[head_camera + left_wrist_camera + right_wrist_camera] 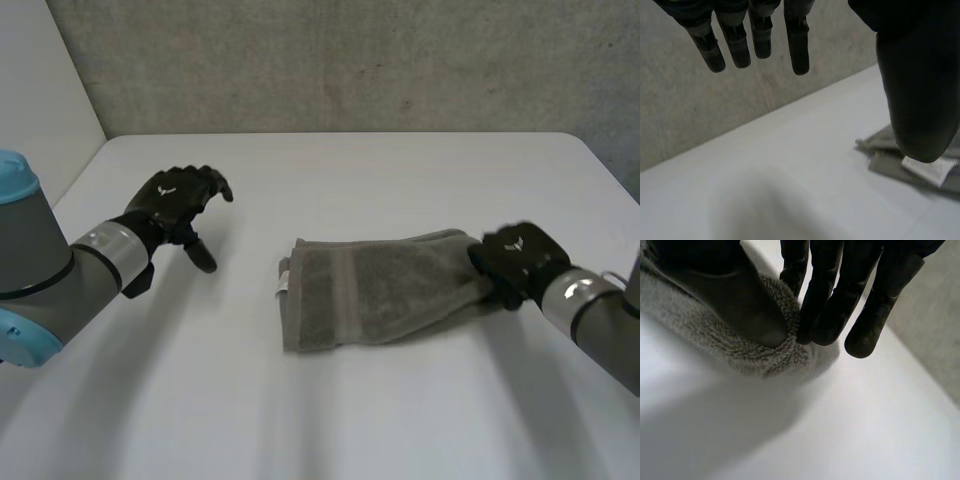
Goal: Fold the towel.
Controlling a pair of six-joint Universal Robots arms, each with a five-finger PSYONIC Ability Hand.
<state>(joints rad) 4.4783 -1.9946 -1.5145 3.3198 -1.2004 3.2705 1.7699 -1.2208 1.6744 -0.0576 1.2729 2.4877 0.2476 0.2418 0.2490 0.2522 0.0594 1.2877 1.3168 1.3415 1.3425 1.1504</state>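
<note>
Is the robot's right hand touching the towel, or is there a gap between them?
Touching. The right wrist view shows the right hand pinching the towel at its edge between thumb and fingers.

The head camera sits high between and behind the two arms, looking down and forward across the white bench (300, 420) to the grey wall (350, 60). It is far enough off to take in the left robot hand (180, 200), the right robot hand (515, 262) and the towel (380, 290) together. The left wrist camera looks along its own palm, out over the bench toward the wall. Beyond its thumb lies the towel's labelled end, shared with the head view. The right wrist camera sits very close, facing the towel's edge at its own fingertips, an edge the head view also covers.
</note>
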